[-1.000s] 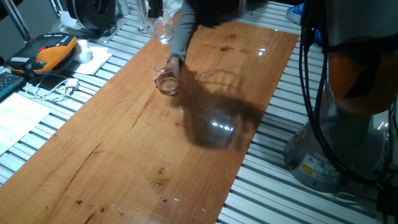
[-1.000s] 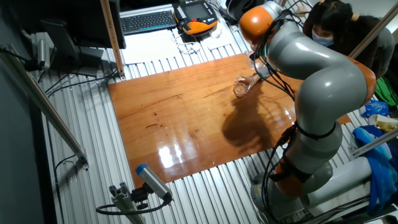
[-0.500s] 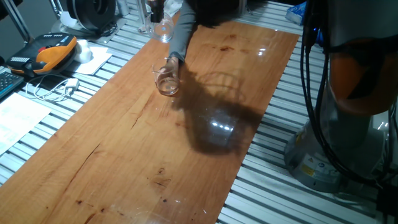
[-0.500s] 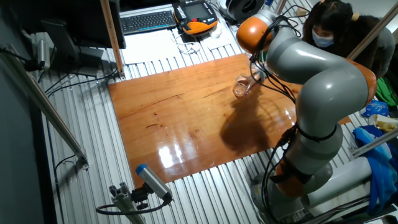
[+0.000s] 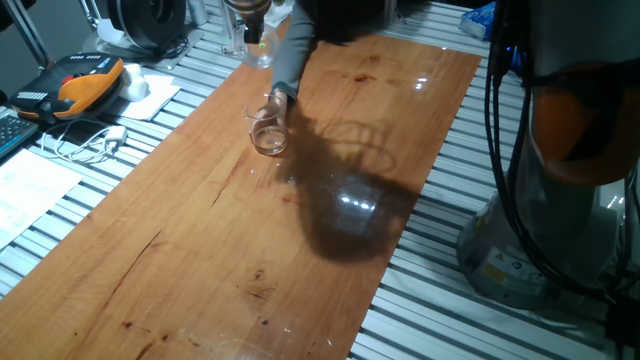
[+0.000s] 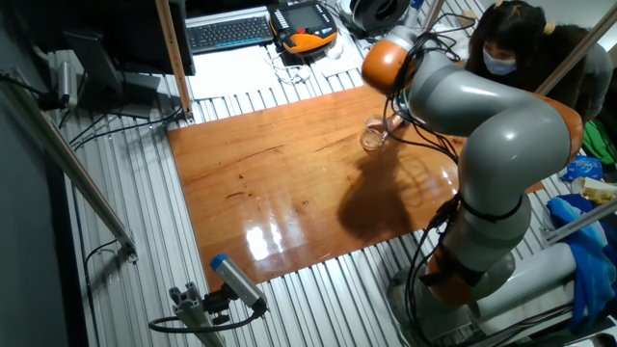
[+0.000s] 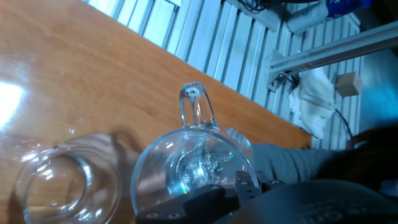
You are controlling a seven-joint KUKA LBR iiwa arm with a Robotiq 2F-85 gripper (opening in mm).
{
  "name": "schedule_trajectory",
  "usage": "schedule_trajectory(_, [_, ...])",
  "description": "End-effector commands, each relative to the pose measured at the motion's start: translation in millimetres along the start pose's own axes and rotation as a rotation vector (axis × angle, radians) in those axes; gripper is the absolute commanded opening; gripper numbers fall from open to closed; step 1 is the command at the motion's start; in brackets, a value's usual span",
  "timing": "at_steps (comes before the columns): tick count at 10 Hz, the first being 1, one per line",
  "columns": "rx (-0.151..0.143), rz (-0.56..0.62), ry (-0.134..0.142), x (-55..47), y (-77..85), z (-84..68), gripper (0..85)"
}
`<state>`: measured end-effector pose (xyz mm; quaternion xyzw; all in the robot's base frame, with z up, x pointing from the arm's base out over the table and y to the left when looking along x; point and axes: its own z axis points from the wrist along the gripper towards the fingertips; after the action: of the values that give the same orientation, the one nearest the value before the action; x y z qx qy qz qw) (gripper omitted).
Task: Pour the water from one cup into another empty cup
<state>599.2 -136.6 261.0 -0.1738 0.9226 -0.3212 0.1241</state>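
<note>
The glass mug (image 7: 193, 167) with its loop handle (image 7: 196, 111) is tilted in my gripper (image 7: 211, 191), which is shut on it. Glints of water (image 7: 200, 167) show inside it. In one fixed view the mug (image 5: 260, 47) hangs near the top edge, above the far end of the wooden board (image 5: 200, 240). The small handle-less tumbler (image 5: 268, 131) stands on the board below and in front of the mug. A person's hand in a grey sleeve (image 5: 288, 55) holds it. The tumbler also shows in the hand view (image 7: 65, 185) and the other fixed view (image 6: 373, 136).
A person (image 6: 516, 48) leans in at the far side of the board. An orange teach pendant (image 5: 85, 82), white cables (image 5: 95, 140) and papers (image 5: 25, 195) lie left of the board. The robot base (image 5: 520, 250) stands to the right. A keyboard (image 6: 229, 32) lies beyond.
The arm has come down a little with the mug in the gripper. The tumbler and the person's hand on it have stayed where they were.
</note>
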Motion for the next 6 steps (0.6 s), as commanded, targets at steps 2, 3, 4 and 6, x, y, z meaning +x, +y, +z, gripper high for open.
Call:
schedule_trajectory(2, [0.017, 0.0, -0.007, 0.6, 2.8, 1.2, 0.0])
schedule_trajectory(3, [0.017, 0.003, -0.007, 0.6, 5.3, 1.8, 0.0])
schedule_trajectory(4, [0.01, 0.006, -0.004, 0.5, 6.8, 1.6, 0.0])
schedule_trajectory(6, [0.04, -0.002, -0.006, 0.1, 9.5, -0.6, 0.0])
